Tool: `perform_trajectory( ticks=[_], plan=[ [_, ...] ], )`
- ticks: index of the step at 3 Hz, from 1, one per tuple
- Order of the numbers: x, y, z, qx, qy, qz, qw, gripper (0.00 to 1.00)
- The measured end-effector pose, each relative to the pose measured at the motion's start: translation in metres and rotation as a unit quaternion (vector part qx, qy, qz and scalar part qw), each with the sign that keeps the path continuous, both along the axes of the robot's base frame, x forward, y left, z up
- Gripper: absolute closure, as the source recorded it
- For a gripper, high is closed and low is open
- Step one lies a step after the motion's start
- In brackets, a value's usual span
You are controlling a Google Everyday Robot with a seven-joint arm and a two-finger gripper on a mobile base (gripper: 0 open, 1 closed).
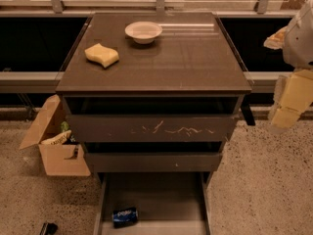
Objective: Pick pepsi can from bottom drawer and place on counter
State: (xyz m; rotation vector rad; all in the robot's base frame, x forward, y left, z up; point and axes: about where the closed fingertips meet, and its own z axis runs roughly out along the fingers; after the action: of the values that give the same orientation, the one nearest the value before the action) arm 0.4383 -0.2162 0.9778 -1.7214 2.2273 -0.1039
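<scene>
I am only at the start of this job. My end effector [289, 104] hangs off at the right side of the cabinet, up above the level of the cabinet top, and it holds nothing that I can see. It is spread wide apart. The bottom drawer [161, 195] is already pulled out, so that part is done. The pepsi can [125, 216] lies on its side on the drawer floor, near the front and left rail. That is well below my end effector and far off to its left. Nothing is touching the can. The surface [195, 62] where the can must go is to the left of my end effector and a bit below it. It has a yellow sponge [101, 55] and a white bowl [143, 32] on its far half, with bare room nearer the front edge. I think all the real work is left: reach down, grab the can, lift it, and set it on top.
</scene>
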Motion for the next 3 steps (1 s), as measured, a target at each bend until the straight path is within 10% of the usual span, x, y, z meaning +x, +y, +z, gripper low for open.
perform_trajectory(
  ticks=[2,3],
  plan=[
    [-0.002,0.025,-0.040,0.027,0.012,0.034,0.9990,0.00],
    [-0.014,0.081,-0.122,0.085,0.031,0.076,0.9930,0.00]
  ],
)
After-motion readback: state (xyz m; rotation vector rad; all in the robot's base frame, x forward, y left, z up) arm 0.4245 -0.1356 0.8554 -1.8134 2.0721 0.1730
